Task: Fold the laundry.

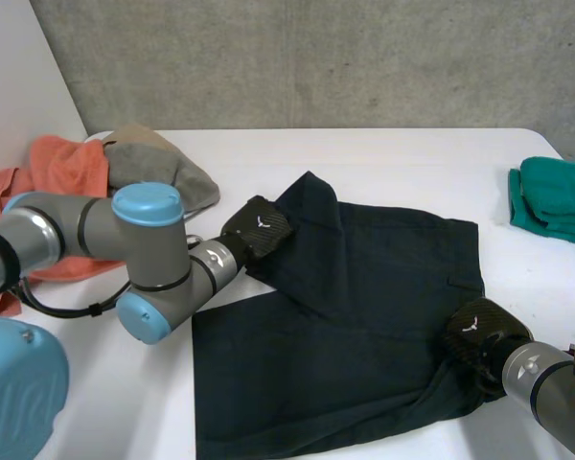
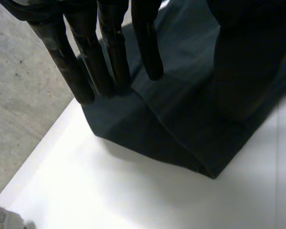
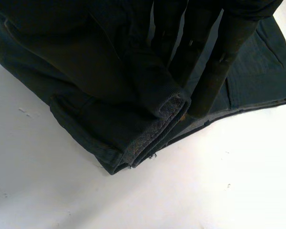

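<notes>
Dark shorts (image 1: 364,297) are lying spread on the white table (image 1: 412,158), the left hand (image 1: 259,226) is pinching their far left corner between straight fingers and thumb, the right hand (image 1: 481,335) is clutching the bunched near right edge, with a green cloth (image 1: 556,196) sitting well apart.

Matt dark cloth garment (image 1: 364,316) on a smooth white table (image 1: 383,153).

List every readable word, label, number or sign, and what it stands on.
None can be read.
Back of left robot hand: white mark, too small to read.
Back of right robot hand: white mark, too small to read.
Dark garment: no lettering seen.
</notes>
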`<state>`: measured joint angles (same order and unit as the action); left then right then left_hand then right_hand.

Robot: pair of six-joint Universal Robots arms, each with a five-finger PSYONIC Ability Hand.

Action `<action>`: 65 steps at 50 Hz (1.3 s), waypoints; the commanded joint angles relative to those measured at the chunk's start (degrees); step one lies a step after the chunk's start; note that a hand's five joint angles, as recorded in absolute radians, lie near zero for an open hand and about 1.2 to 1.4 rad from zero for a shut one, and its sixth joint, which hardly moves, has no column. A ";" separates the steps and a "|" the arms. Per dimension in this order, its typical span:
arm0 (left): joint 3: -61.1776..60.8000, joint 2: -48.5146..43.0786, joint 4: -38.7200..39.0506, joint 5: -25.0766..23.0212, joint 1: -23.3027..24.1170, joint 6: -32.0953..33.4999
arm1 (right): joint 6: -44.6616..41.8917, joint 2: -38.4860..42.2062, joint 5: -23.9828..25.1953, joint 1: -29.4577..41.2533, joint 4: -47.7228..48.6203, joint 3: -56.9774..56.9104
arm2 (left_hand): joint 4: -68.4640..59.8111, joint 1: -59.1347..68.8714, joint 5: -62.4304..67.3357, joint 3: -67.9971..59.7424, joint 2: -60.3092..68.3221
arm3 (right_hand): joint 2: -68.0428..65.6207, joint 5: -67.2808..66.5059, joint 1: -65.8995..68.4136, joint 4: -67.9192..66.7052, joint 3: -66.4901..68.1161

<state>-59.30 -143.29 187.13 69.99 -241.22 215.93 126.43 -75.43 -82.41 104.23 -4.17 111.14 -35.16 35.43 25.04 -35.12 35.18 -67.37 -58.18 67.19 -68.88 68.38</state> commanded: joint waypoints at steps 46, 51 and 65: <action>-35.24 40.78 -6.76 30.74 9.18 -14.82 | 10.50 -0.86 0.14 -0.69 0.39 -1.37 | 6.62 -6.89 -6.49 6.57 -6.63 | -12.63 -11.82 12.81 -11.12 11.62; -43.61 46.87 -12.31 30.47 11.82 -20.37 | 12.35 -0.86 0.14 -0.69 0.74 -1.37 | 6.61 -6.88 -6.49 6.57 -6.63 | -12.63 -11.82 12.81 -11.12 11.62; -51.18 45.91 -15.48 27.92 18.77 -30.04 | 15.34 -1.21 0.05 -0.69 0.83 -1.10 | 2.08 -2.35 -1.95 2.03 -2.09 | -12.63 -11.82 12.81 -11.12 11.62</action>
<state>-110.31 -95.12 171.54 99.10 -224.10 188.62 141.73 -76.31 -82.16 103.53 -3.34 109.74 -26.01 26.39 16.25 -26.42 26.30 -67.37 -58.19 67.19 -68.88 68.38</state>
